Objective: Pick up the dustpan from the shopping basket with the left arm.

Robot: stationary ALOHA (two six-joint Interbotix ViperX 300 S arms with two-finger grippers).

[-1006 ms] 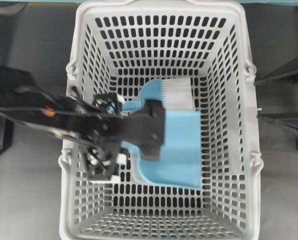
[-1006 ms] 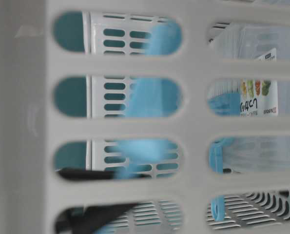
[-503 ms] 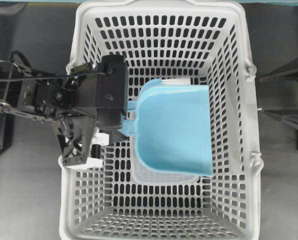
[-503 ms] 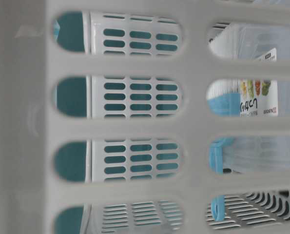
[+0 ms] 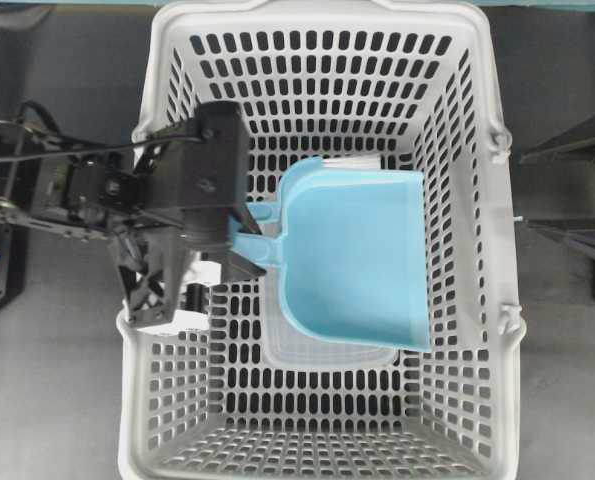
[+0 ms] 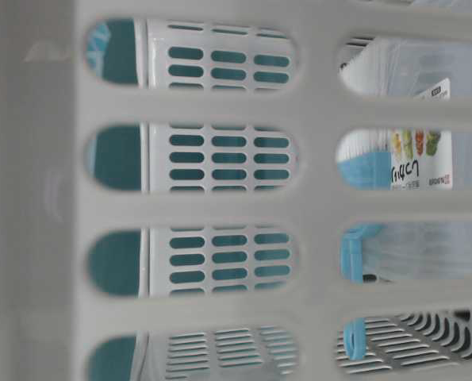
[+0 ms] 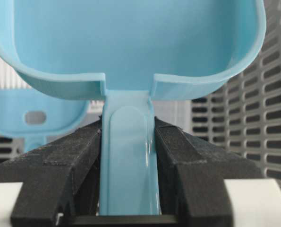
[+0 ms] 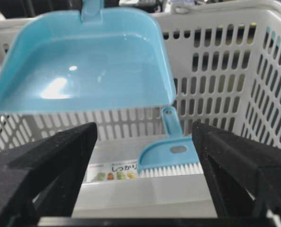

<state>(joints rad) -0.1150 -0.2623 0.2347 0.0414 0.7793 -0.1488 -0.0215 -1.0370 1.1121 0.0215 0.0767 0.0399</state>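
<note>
The left gripper (image 7: pixel 127 156) has lifted the dustpan (image 5: pixel 352 255) off the hand brush (image 8: pixel 171 160); its fingers (image 7: pixel 69 161) clamp the handle, tray now above the shopping basket (image 5: pixel 167 80) floor. Extraction appears nearly complete. The right gripper (image 8: pixel 142 156) stands wide, empty.

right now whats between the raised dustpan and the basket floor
In the right wrist view, the hand brush lies under the dustpan on a clear labelled package, which rests in the shopping basket.
</note>
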